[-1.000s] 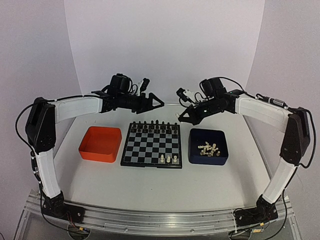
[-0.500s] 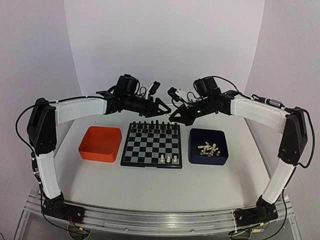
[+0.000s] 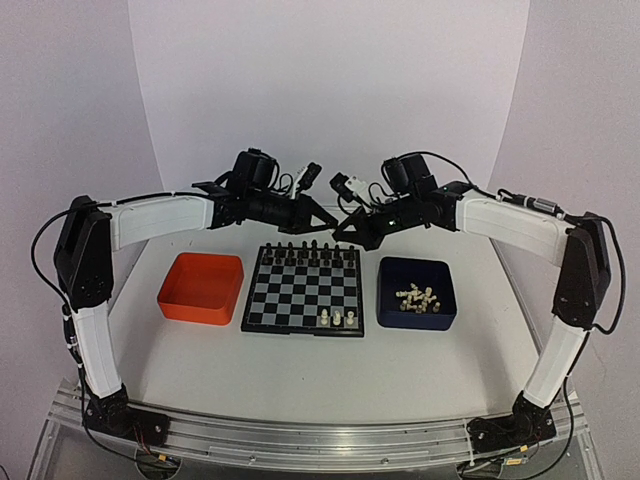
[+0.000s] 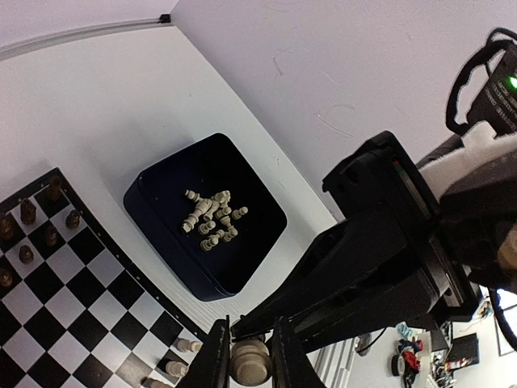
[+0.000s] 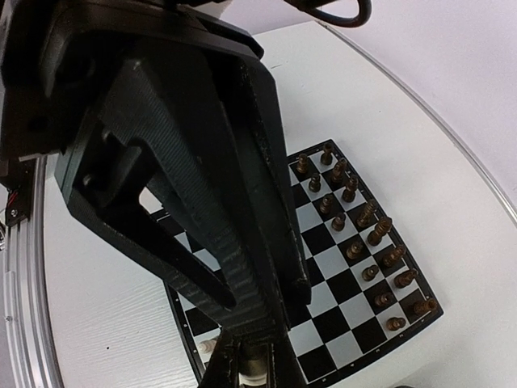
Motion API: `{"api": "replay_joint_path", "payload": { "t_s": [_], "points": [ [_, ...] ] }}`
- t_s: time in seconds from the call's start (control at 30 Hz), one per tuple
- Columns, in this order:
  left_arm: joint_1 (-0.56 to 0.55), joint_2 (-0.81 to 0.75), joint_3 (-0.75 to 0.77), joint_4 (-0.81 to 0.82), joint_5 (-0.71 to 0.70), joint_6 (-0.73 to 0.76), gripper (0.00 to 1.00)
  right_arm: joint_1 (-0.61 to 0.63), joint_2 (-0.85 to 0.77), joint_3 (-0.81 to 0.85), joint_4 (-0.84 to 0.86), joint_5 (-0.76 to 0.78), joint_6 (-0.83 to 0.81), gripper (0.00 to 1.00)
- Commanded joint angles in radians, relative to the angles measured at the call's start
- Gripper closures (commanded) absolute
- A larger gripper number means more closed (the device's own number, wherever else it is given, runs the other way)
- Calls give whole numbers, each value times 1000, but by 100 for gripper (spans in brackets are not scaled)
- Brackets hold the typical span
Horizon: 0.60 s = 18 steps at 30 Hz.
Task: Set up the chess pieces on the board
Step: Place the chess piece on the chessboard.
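My two grippers meet in the air above the back edge of the board [image 3: 300,328]. A cream-white chess piece [image 4: 249,361] sits between the left gripper's [image 4: 249,343] fingers, which are shut on it. The right gripper [image 5: 252,356] is shut on the same piece [image 5: 255,373] from the other side. In the top view the left gripper [image 3: 325,214] and right gripper [image 3: 340,230] touch tips. Three cream pieces [image 3: 337,319] stand on the board's near row. Several more cream pieces [image 3: 418,297] lie in the dark blue tray [image 3: 386,296].
Small black pieces [image 3: 305,252] fill the board's two far rows. An orange tray [image 3: 201,287] sits left of the board. The left wrist view shows the blue tray [image 4: 153,206] and the board corner [image 4: 73,299]; the right wrist view shows the board [image 5: 347,319] below.
Both arms swung inward until their tips met over the board's back edge. The left gripper went from open to shut on the cream piece that the right gripper holds.
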Motion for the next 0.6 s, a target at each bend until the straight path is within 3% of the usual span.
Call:
{"api": "replay_joint_path", "payload": {
  "t_s": [0.0,0.27,0.4,0.57],
  "points": [
    [-2,-58,0,-1,19,14,94,6,15,47,42,51,7,100],
    [-2,-61,-2,-12,-4,14,100,6,19,46,73,66,43,97],
    [-2,-76,-16,14,-64,37,100,6,16,24,73,22,43,67],
    [-2,-94,-2,-38,-175,154,100,6,-15,-36,73,-26,51,38]
  ]
}}
